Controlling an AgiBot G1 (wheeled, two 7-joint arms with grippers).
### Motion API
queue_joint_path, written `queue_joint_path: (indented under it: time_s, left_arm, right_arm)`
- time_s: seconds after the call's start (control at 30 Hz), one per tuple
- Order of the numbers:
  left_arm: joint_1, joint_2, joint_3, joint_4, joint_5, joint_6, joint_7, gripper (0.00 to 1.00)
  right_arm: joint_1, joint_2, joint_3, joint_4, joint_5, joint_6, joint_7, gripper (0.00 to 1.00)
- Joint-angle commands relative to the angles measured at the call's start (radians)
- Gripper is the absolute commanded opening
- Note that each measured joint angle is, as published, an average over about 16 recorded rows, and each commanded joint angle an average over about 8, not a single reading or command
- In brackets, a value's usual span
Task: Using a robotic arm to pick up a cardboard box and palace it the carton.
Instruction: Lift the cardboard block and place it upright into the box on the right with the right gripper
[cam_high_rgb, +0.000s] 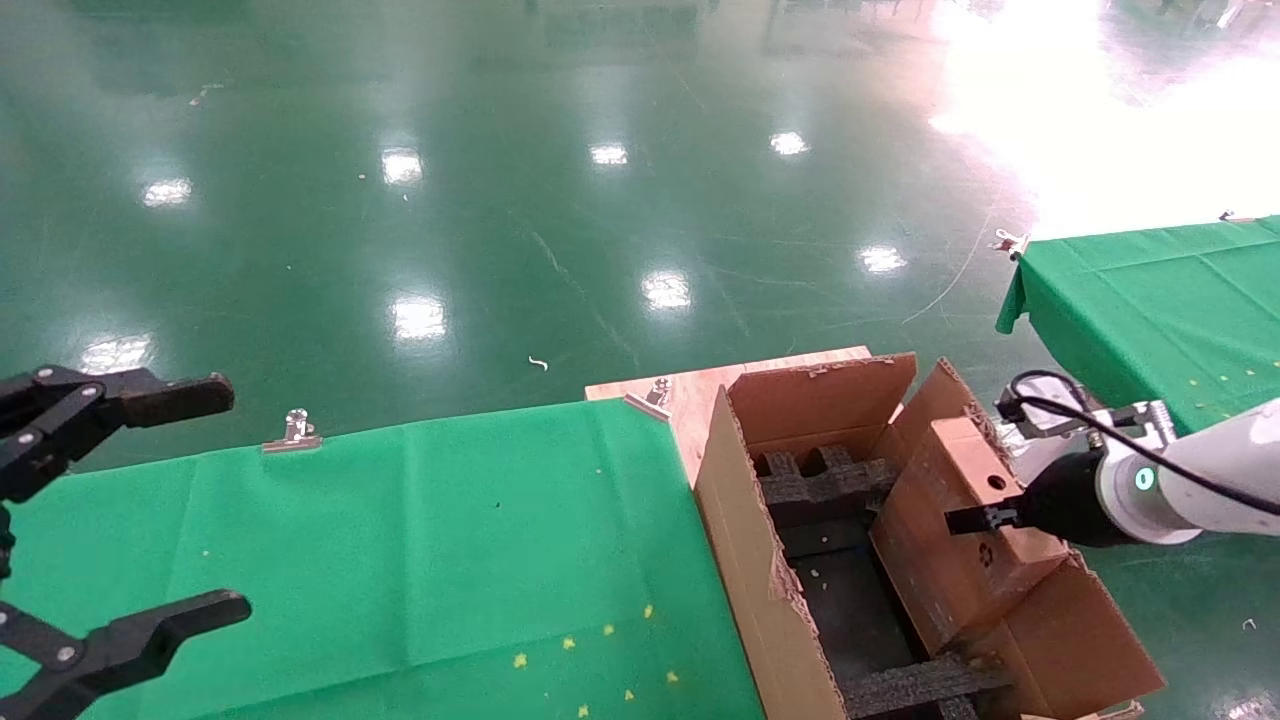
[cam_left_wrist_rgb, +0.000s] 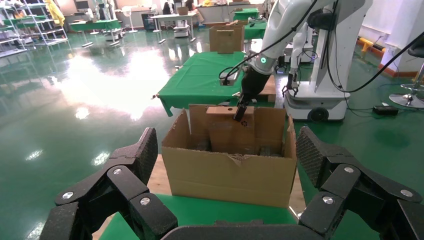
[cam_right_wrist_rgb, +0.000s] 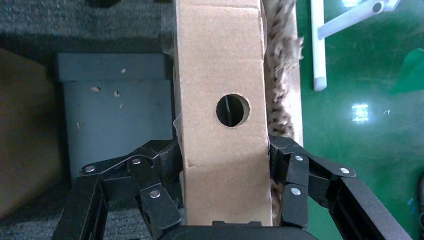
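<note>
Brown cardboard box (cam_high_rgb: 960, 530) is being lowered tilted into your carton (cam_high_rgb: 745, 560), near its 3 o'clock wall; your right gripper (cam_right_wrist_rgb: 225, 200) is clamping the box's sides; your left gripper (cam_high_rgb: 120, 510) is hanging spread wide at 9 o'clock over the green cloth (cam_high_rgb: 420, 540).

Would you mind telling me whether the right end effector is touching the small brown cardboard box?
Touching: the right wrist view shows its fingers pressed against both sides of the box.

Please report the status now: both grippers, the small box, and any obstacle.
Right gripper shut on small brown cardboard box with round hole, tilted inside large torn-flapped carton. Left gripper open, idle over green cloth. Black foam dividers below the box.
</note>
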Motion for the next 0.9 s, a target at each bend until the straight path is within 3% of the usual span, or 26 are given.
queue_joint_path:
  time_s: [0.03, 0.57, 0.9]
  left_arm:
    - [0.0, 0.0, 0.0, 0.0, 0.0, 0.0, 0.0, 1.0]
    - [0.0, 0.0, 0.0, 0.0, 0.0, 0.0, 0.0, 1.0]
    - [0.0, 0.0, 0.0, 0.0, 0.0, 0.0, 0.0, 1.0]
  right_arm:
    - [-0.013, -0.006, -0.003, -0.001, -0.002, 0.007, 0.009, 0.0]
    - [-0.126, -0.064, -0.02, -0.033, -0.018, 0.062, 0.125, 0.0]
    - [-0.198, -0.098, -0.026, -0.093, 0.015, 0.1, 0.147, 0.0]
